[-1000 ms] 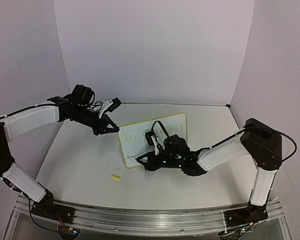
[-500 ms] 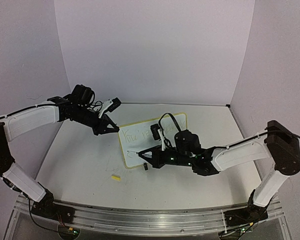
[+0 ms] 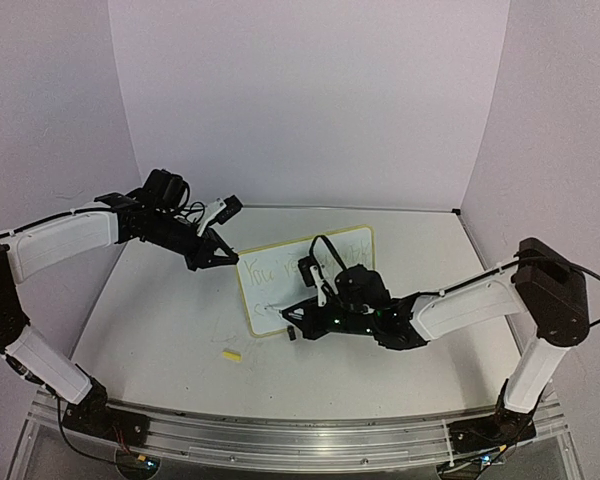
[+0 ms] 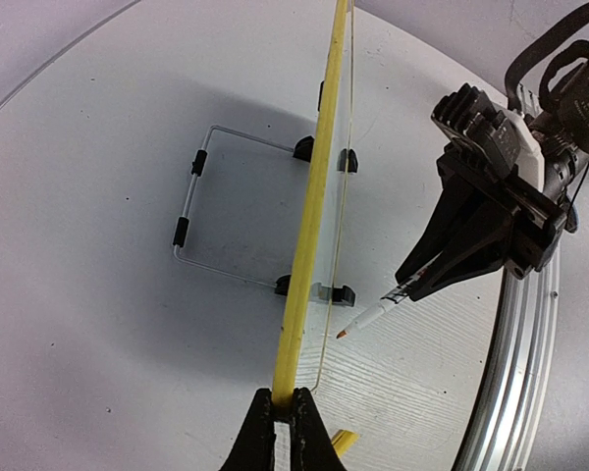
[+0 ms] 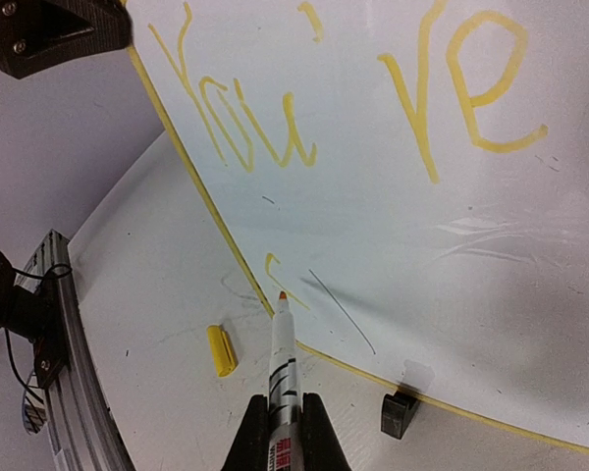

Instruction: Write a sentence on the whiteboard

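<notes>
Marker point(image 5: 282, 358), clenched in right gripper point(image 5: 285, 430) at lower centre, points beside the second-line start of the sentence point(image 5: 408, 113); light pressure seems advisable, since left gripper point(image 4: 285, 404) pinches only the whiteboard point(image 5: 393, 226) rim.

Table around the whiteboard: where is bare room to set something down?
Free: the table between whiteboard and left wall, and the far right corner behind the board. Crowded: the board's front edge, with right gripper, marker and cap.
</notes>
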Robot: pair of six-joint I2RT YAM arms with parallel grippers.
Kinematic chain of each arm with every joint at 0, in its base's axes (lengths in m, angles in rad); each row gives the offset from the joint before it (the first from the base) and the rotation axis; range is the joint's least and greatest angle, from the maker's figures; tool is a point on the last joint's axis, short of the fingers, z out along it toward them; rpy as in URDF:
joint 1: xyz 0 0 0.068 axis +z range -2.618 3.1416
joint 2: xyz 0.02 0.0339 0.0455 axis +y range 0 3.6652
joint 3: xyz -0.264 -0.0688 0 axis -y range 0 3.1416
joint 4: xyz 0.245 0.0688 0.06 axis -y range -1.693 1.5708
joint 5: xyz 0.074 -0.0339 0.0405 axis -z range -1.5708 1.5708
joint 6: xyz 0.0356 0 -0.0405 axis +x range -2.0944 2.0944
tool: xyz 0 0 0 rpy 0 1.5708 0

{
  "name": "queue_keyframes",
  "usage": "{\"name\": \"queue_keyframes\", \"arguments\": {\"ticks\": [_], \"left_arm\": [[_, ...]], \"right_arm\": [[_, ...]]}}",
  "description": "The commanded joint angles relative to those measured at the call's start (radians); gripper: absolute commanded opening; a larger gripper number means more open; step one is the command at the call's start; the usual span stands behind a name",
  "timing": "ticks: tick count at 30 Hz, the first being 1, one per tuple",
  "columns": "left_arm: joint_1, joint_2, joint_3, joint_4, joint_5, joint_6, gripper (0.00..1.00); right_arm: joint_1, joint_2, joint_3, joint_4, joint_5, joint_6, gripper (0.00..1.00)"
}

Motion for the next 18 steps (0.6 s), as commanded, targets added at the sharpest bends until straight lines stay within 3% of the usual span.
{"name": "queue_keyframes", "arguments": {"ticks": [1,18], "left_arm": [[-0.01,-0.001,0.003,-0.024,-0.02,0.043,0.0],[-0.01,-0.005,0.003,-0.023,-0.021,0.044,0.0]], "right_arm": [[0.002,0.026,0.056,-0.001,0.026,-0.023,0.0],[0.002,-0.008,0.015,-0.016,0.18,0.024,0.0]]}}
